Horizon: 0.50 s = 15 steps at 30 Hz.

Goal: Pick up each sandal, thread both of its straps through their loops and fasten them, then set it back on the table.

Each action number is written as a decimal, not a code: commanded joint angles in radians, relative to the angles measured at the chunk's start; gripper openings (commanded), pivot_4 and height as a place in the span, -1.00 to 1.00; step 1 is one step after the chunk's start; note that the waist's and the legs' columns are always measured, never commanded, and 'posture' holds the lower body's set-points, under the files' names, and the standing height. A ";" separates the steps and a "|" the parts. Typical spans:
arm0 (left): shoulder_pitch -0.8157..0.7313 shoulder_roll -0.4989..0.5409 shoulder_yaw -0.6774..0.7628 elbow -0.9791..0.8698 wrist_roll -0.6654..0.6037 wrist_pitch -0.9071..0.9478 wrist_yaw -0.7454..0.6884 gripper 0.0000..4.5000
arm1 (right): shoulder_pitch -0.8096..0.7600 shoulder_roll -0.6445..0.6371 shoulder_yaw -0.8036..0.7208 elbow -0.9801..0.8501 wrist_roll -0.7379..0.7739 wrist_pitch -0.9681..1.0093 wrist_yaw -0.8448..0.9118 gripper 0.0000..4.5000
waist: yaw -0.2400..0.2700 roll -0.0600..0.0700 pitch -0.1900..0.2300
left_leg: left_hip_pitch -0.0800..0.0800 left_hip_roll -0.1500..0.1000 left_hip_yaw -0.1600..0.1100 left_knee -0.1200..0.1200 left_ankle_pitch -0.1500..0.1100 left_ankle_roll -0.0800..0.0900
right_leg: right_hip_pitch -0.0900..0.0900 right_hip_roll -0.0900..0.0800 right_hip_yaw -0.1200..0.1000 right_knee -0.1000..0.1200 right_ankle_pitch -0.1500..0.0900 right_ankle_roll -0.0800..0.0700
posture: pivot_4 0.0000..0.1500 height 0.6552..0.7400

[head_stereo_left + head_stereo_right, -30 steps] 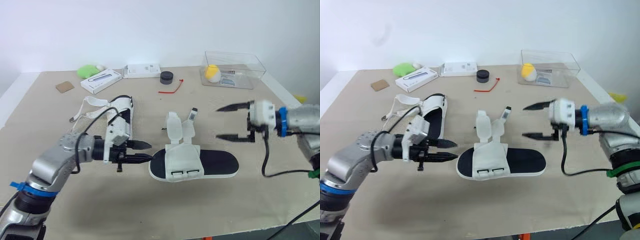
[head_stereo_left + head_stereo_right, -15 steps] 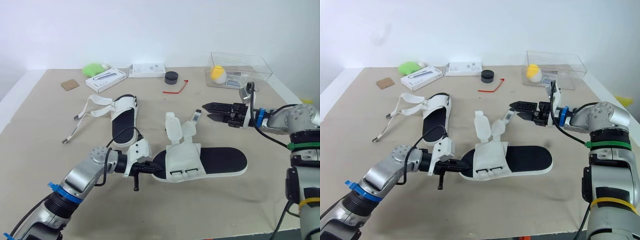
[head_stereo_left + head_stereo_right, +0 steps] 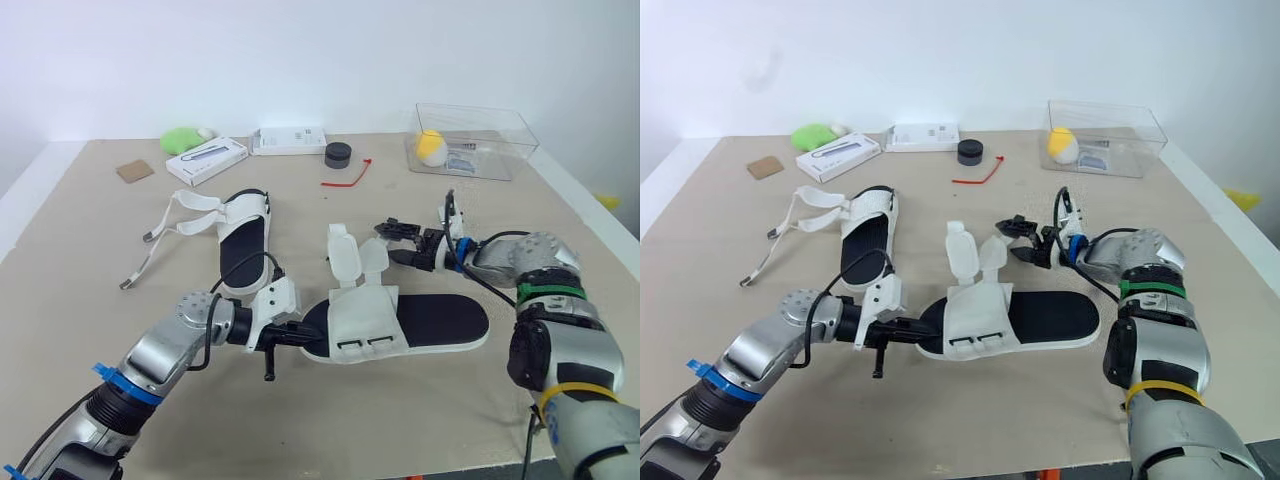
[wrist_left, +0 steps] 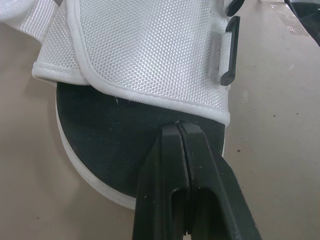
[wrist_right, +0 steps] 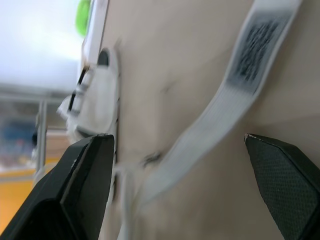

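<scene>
Sandal (image 3: 400, 325): straps unthreaded.
Far sandal (image 3: 245, 235): beyond sandal, straps loose.
Left gripper (image 4: 180, 129): together, at sandal toe.
Right gripper (image 3: 392, 243): apart, astride strap (image 5: 235, 85).
Progress: nothing fastened.

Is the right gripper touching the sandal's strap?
Apart. Right wrist view: the right gripper is open, the strap between its fingers, table showing either side.

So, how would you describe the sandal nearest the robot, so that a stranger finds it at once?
Start at the beige table and look at its near middle. A black-soled sandal lies crosswise there. Unlike the other sandal farther back on the left, whose straps lie spread out sideways on the table, its white straps stand up.
</scene>
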 commanded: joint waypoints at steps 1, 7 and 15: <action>0.013 0.020 -0.003 0.013 0.035 0.014 0.004 -0.99 | -0.042 0.007 -0.049 0.056 -0.031 -0.093 -0.005 1.00 | -0.002 0.000 0.000 | 0.000 0.000 0.000 0.000 0.000 0.000 | 0.000 0.000 0.000 0.000 0.000 0.000 | 1.00 1.00; 0.020 0.023 0.001 0.001 0.034 0.019 0.009 -1.00 | -0.066 0.034 -0.067 0.111 -0.082 -0.159 0.041 0.59 | -0.005 0.000 0.000 | 0.000 0.000 0.000 0.000 0.000 0.000 | 0.000 0.000 0.000 0.000 0.000 0.000 | 1.00 1.00; 0.020 0.023 0.008 0.001 0.034 0.021 0.014 -1.00 | -0.098 0.024 -0.035 0.117 -0.172 -0.228 0.168 -0.97 | -0.012 0.000 0.000 | 0.000 0.001 0.000 -0.001 0.000 0.000 | 0.000 0.000 0.000 -0.001 0.000 -0.001 | 1.00 1.00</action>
